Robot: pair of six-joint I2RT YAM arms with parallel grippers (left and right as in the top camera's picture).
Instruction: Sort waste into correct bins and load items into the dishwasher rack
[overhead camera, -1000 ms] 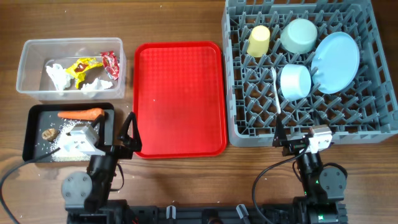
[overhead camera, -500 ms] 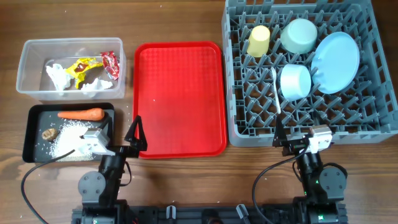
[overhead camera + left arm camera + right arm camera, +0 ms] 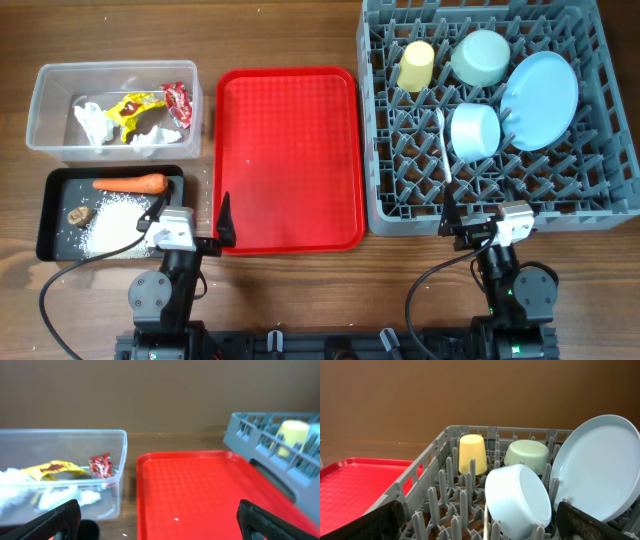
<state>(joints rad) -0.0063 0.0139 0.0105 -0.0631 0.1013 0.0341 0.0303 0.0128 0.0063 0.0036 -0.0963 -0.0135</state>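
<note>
Wooden table [image 3: 300, 30] under everything. At its near edge, the left gripper [image 3: 157, 510] and the right gripper [image 3: 477, 510], both spread fully wide, nothing held between the fingers of either.

Just ahead of the right gripper: grey dish rack [image 3: 372, 120], square, pegs upright, near wall close to the fingertips.

Ahead of the left gripper and slightly to its right: red tray [image 3: 290, 160], long axis running away from the fingers, near edge just beside the right-hand finger.

Farther ahead and to the left of the left gripper: clear tub [image 3: 45, 100], long axis crosswise. Directly left of that gripper, touching or nearly touching its left finger: black tray [image 3: 45, 215], also crosswise, just nearer than the tub.

In the rack, ahead and right of the right gripper: pale blue plate [image 3: 600, 470], standing on edge, leaning, hollow face turned left. Straight ahead, closest: blue bowl [image 3: 520, 495], tipped on its side among the pegs and blocking part of the green bowl [image 3: 527, 452] behind it, that one bottom up. Ahead and slightly left: yellow cup [image 3: 472, 452], mouth down. White spoon [image 3: 441, 140], lengthwise away from the gripper, beside the blue bowl.

In the black tray: carrot [image 3: 130, 184], lying crosswise at the far side; nearer, a patch of rice [image 3: 110, 225]; left of it, a small brown lump [image 3: 80, 214].

In the tub: yellow wrapper [image 3: 52, 469], red wrapper [image 3: 101, 466] and white tissues [image 3: 92, 122], all crumpled. Print on the wrappers too small to read.
</note>
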